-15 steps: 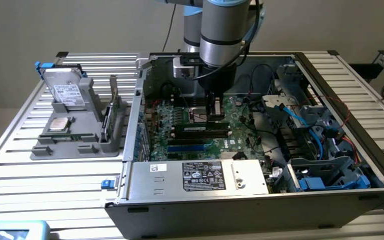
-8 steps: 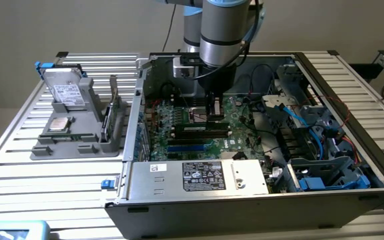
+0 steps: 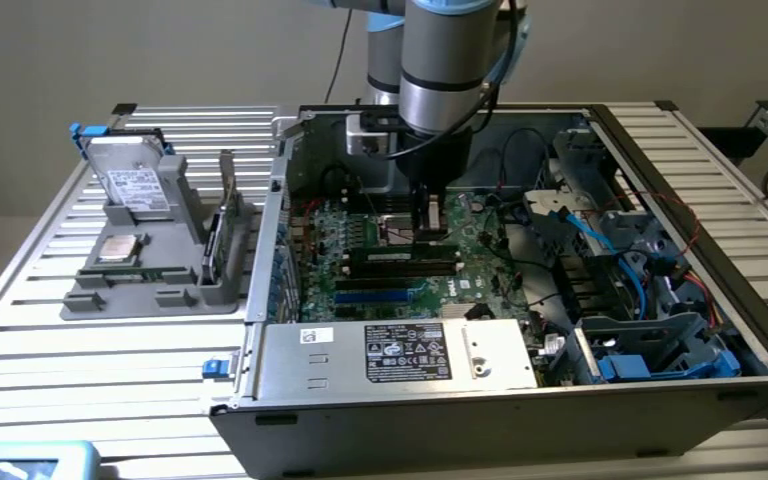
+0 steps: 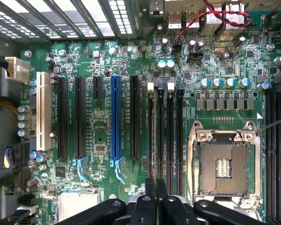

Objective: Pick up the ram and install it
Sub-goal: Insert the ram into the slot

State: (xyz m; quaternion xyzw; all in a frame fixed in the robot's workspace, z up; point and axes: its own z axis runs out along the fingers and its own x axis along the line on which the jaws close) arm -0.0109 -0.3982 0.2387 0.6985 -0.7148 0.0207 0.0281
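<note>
The black two-finger gripper, pinched shut with nothing visibly held, hangs over the black memory slots just beneath it, apparently seating the ram, which calls for straight, even downward pressure.

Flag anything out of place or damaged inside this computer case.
Nothing looks broken or askew. The square silver processor socket on the green motherboard stands empty, near the black end effector.
</note>
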